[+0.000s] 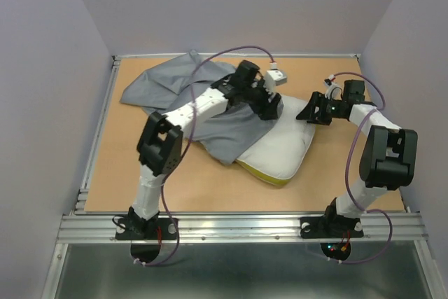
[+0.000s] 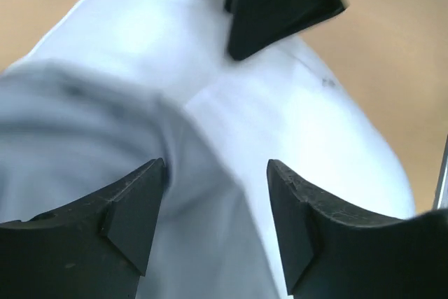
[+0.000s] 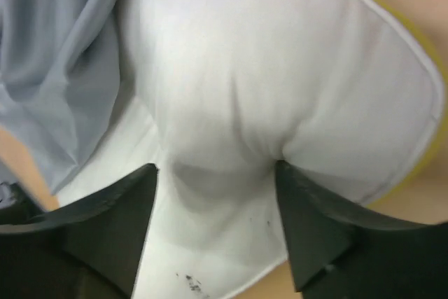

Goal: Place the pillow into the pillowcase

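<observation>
Grey pillowcase (image 1: 210,113) draped over pillow (image 1: 280,152)

Tan wooden surface (image 1: 115,162) with two soft things

The grey pillowcase (image 1: 157,87) and white pillow (image 1: 283,152) lie on it, overlapping.

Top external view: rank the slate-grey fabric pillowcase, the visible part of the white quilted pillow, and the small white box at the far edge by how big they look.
1. The slate-grey fabric pillowcase, spread widest.
2. The visible part of the white quilted pillow; the rest is hidden under the grey cloth.
3. The small white box, by far the smallest.
</observation>
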{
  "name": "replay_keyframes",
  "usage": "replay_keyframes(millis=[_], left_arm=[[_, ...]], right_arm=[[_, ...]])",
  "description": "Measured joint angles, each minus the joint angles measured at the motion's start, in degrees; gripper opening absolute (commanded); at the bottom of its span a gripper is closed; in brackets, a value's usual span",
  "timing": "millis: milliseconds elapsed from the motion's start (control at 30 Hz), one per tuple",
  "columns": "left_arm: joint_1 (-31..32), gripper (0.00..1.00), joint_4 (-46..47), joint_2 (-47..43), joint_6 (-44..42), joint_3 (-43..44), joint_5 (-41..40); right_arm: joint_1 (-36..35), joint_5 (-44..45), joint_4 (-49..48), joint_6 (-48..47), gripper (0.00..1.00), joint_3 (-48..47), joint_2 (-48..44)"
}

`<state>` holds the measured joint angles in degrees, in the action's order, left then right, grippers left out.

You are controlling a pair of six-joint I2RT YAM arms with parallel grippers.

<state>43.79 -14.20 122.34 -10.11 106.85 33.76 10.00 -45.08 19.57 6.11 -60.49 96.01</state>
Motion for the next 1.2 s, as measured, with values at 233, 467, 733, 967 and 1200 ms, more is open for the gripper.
replay_keyframes(millis=[233, 467, 733, 967, 1200], left_arm=[[-17.22, 0.90, 1.14, -32.41, 0.98, -24.59, -3.61], [-25.64, 0.99, 3.48, -57.13, 0.87, -45.92, -6.47], [-32.09, 0.99, 0.15, -66.60, 4.74, -57.44, -9.46], [-33.73, 0.99, -0.90, -71.10, 5.53, -57.66, -9.81], [-34.16, 0.97, -2.51, -71.12, 4.48, -57.66, -9.79]], right_arm=[[-0.94, 12.09, 10.29, -15.32, 1.00, -5.46, -5.90], [-23.04, 22.93, 14.36, -23.98, 1.00, -5.11, -20.87], [-52.76, 35.78, 12.79, -24.81, 1.00, -0.42, -15.87], [-68.91, 46.31, 10.45, -24.13, 0.77, 1.55, -7.45], [-68.39, 53.57, 8.20, -22.64, 0.01, 2.58, 0.98]])
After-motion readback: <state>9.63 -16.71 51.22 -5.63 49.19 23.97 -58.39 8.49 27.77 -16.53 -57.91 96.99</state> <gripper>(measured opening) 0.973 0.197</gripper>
